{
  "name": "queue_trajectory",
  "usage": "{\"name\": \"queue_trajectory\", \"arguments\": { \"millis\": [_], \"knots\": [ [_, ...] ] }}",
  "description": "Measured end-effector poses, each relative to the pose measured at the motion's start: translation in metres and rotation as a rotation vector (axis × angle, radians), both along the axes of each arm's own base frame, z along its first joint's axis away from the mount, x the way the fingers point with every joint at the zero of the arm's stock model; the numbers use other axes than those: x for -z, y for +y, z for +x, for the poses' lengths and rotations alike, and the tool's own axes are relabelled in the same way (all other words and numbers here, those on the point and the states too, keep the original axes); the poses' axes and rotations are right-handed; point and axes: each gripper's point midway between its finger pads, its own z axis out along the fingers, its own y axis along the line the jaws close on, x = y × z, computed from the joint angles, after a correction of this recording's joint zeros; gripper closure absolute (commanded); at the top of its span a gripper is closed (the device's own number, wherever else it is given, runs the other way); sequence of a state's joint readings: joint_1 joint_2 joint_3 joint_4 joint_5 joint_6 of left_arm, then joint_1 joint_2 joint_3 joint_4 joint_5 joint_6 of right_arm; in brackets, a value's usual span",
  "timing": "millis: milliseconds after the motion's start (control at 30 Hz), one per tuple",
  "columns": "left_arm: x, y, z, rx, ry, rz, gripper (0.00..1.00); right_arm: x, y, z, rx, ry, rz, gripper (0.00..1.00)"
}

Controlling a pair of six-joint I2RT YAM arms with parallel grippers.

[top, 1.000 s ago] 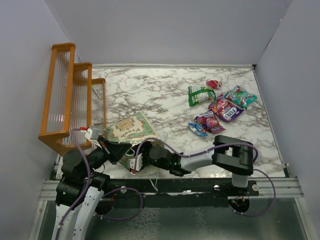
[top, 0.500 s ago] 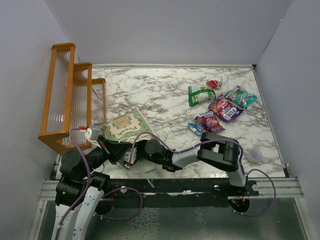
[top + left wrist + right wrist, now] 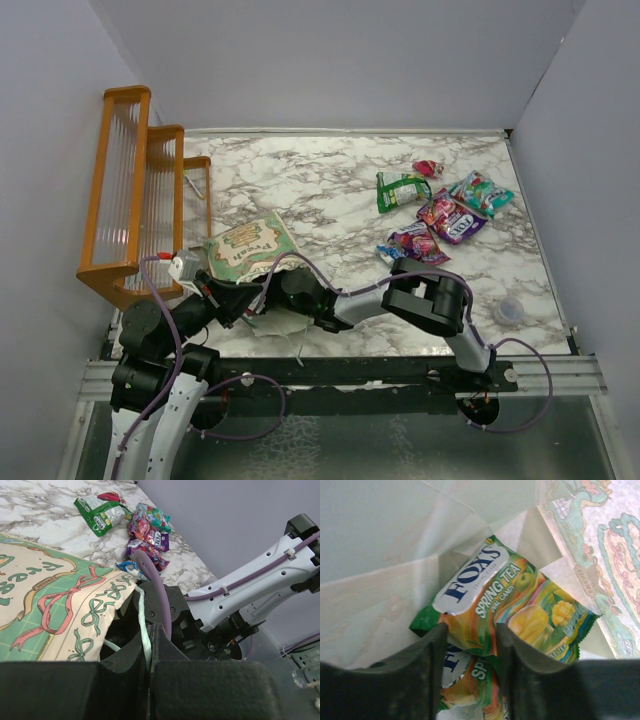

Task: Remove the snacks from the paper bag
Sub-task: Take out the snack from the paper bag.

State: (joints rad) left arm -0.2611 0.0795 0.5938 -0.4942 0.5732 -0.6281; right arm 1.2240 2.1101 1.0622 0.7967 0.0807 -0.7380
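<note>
The paper bag [image 3: 248, 248] lies flat at the near-left of the table [image 3: 300, 180]. The left claw [image 3: 149, 647] — fully closed — pinches its string handle [image 3: 143, 622]. The right claw [image 3: 470, 632] is inside the bag, fingers apart astride a green-yellow packet [image 3: 520, 597] — grip cannot be confirmed. The other snacks [image 3: 445, 215] lie far right.

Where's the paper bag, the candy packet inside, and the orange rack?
paper bag [image 3: 245, 247], top view, printed front panel
Fox's candy packet [image 3: 520, 592], right wrist view, packet's middle
orange rack [image 3: 125, 190], top view, slats
</note>
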Motion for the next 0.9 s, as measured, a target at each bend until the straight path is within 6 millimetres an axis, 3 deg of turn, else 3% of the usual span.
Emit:
{"name": "queue_trajectory", "arguments": {
  "millis": [300, 533, 900],
  "knots": [
    [0.000, 0.001, 0.002, -0.010, -0.001, 0.003, 1.00, 0.001, 0.004, 0.003, 0.002, 0.040, 0.005, 0.98],
    [0.001, 0.002, 0.004, -0.018, 0.006, 0.004, 1.00, -0.005, -0.007, -0.004, 0.000, 0.072, 0.003, 0.99],
    [0.003, 0.003, 0.007, -0.032, 0.018, 0.006, 1.00, -0.021, -0.068, -0.042, -0.032, 0.189, -0.012, 0.99]
  ]
}}
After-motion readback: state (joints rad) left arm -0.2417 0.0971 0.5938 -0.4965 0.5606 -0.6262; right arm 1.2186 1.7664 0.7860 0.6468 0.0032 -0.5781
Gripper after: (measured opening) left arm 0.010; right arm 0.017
